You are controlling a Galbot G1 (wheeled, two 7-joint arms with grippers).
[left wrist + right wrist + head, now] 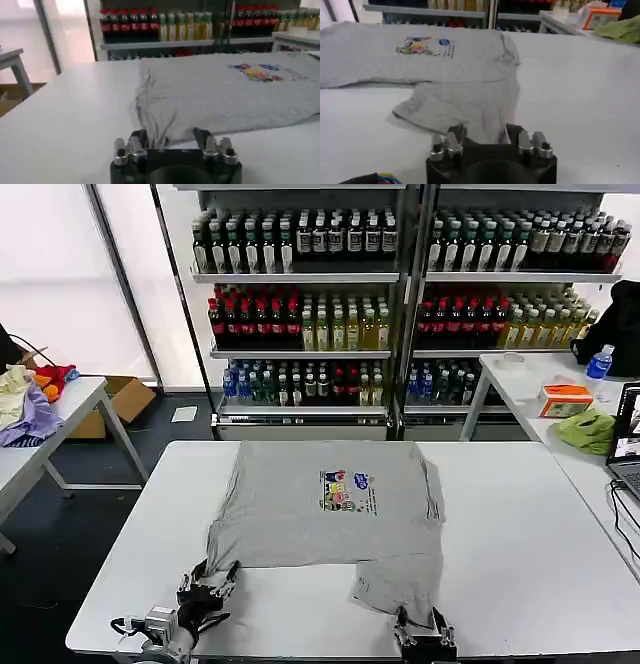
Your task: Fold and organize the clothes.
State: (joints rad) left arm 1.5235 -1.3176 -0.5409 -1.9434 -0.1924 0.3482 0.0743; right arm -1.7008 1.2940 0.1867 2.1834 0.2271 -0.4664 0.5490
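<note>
A light grey T-shirt (325,509) with a small multicoloured chest print (346,490) lies spread flat on the white table (520,564). A flap of it (395,584) reaches toward the near edge on the right. My left gripper (212,574) sits low at the shirt's near left corner, open, and the cloth edge (167,131) lies between its fingers (140,138). At the tip of the near flap my right gripper (420,616) is open too, the flap (470,107) running in between its fingers (512,133). The left gripper (171,138) and right gripper (485,134) both rest near the tabletop.
Shelves of bottles (310,294) stand behind the table. A side table on the right holds a green cloth (588,429), an orange box (565,399) and a laptop (628,446). On the left, another table carries coloured fabrics (25,409).
</note>
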